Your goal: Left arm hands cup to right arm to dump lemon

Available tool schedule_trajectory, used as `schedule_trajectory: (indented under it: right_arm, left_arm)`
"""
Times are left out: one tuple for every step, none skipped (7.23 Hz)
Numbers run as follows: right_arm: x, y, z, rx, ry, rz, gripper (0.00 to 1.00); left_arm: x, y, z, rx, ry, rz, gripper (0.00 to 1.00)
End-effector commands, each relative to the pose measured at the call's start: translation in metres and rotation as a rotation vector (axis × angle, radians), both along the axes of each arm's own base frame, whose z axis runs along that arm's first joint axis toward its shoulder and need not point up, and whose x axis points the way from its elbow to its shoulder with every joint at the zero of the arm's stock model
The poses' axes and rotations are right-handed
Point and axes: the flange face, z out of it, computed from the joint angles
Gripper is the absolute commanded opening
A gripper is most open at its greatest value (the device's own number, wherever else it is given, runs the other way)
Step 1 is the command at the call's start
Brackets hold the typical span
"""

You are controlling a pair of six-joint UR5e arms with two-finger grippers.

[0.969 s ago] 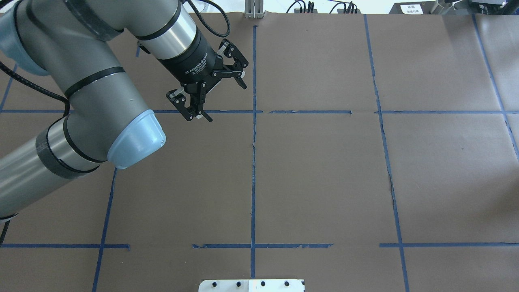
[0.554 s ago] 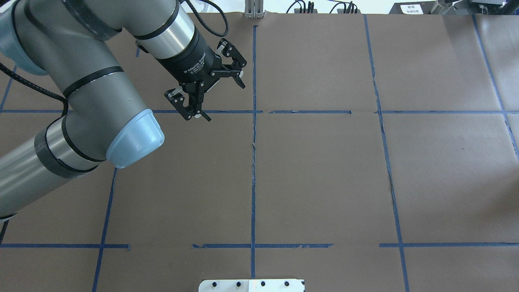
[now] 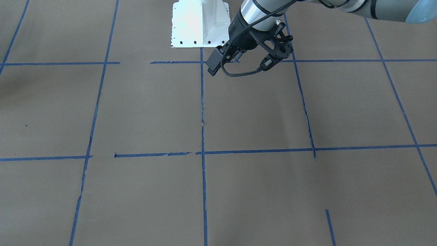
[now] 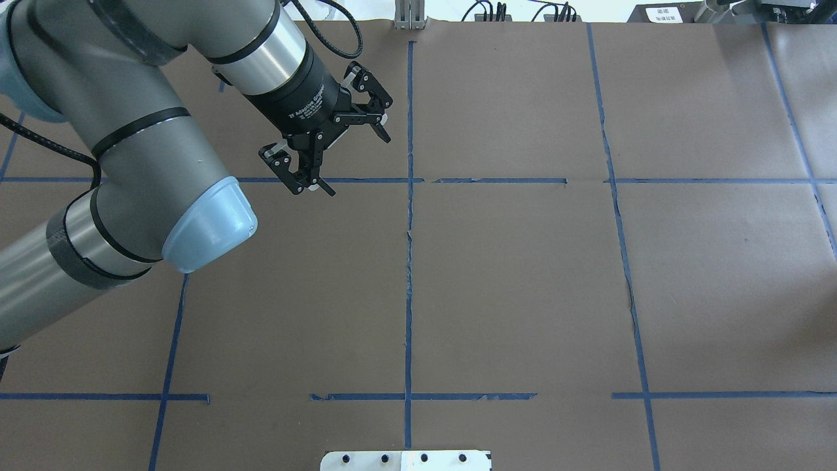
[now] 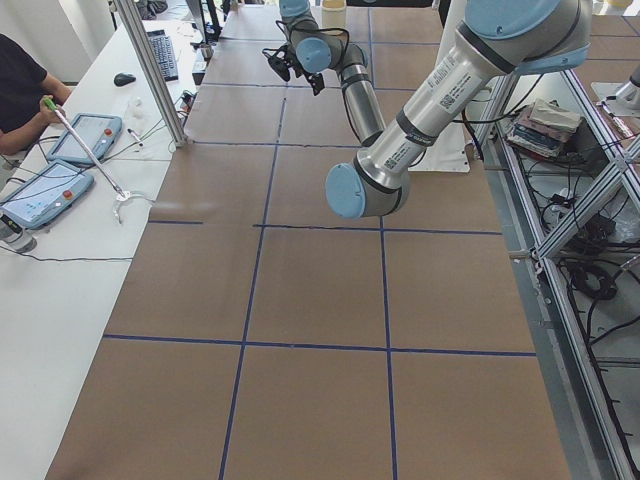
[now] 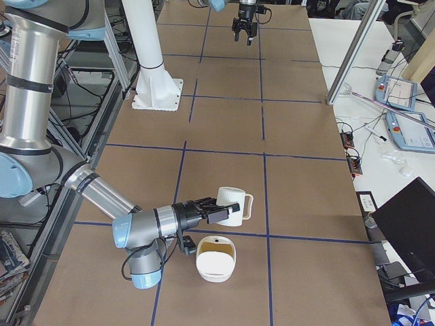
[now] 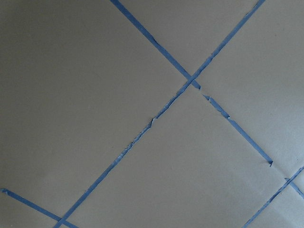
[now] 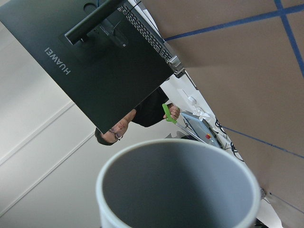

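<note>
White cup (image 6: 233, 206) tilts at the right gripper (image 6: 216, 212), lower centre; I cannot tell its grip, and a loose hold would drop it. Left gripper (image 4: 359, 167) gapes empty, upper left.

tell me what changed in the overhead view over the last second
The left gripper slid a little toward the view's left, and the left arm drew back with it. Its jaws stayed open and empty, and the taped table looks the same. Nothing was taken hold of or let go in that view.
</note>
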Motion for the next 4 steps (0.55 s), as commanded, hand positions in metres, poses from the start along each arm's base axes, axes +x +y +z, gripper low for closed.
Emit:
schedule_trajectory:
  right_arm:
    - [-0.018,-0.06,-0.064,0.011,0.149,-0.031,0.6]
    - [-0.029,-0.085,-0.091,0.025,0.2,-0.039,0.61]
    - [-0.047,-0.11,-0.114,0.087,0.294,-0.056,0.61]
    - [-0.073,-0.136,-0.129,0.156,0.423,-0.079,0.61]
  left_arm:
    - [-0.005,0.005,0.0,0.006,0.007,0.001,1.0]
    - [-0.007,0.006,0.004,0.005,0.006,-0.001,1.0]
    - [-0.008,0.007,0.005,0.006,0.007,-0.001,1.0]
    - [-0.009,0.007,0.005,0.008,0.007,-0.003,1.0]
